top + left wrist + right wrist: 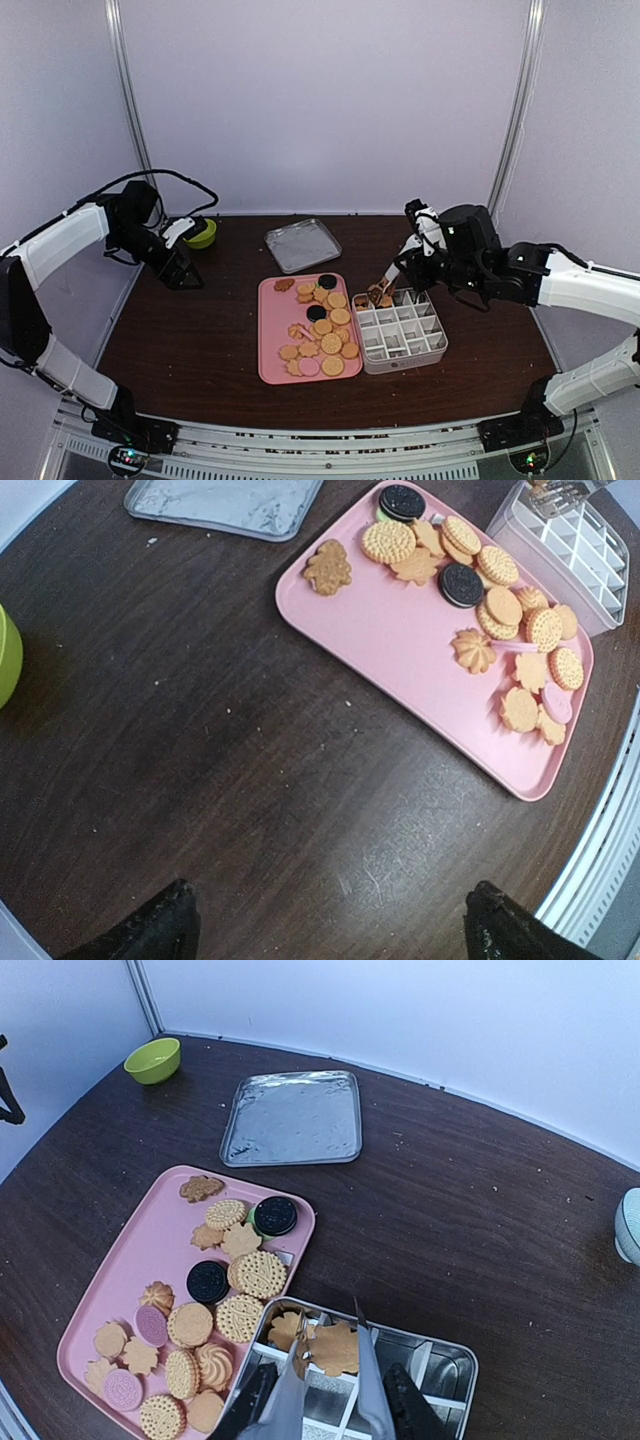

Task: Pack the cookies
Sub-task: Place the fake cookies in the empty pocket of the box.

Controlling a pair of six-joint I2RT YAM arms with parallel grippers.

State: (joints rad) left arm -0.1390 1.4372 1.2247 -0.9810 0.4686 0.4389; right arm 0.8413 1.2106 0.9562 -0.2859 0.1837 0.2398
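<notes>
showing cookies (260,1273) on pink tray (150,1235), embossing illegible

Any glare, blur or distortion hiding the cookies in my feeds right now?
Top external: even light, and the cookies are small but sharp. Left wrist: the wide lens bends the edges and there is a pale sheen on the table, but the cookies are clear. Right wrist: the tongs near the lens look slightly soft, and the metal lid shines.

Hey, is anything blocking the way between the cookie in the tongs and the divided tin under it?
Nothing visible does. The cookie in the tongs hangs right over the open tin; the lid lies apart on the table, beyond the pink tray.
</notes>
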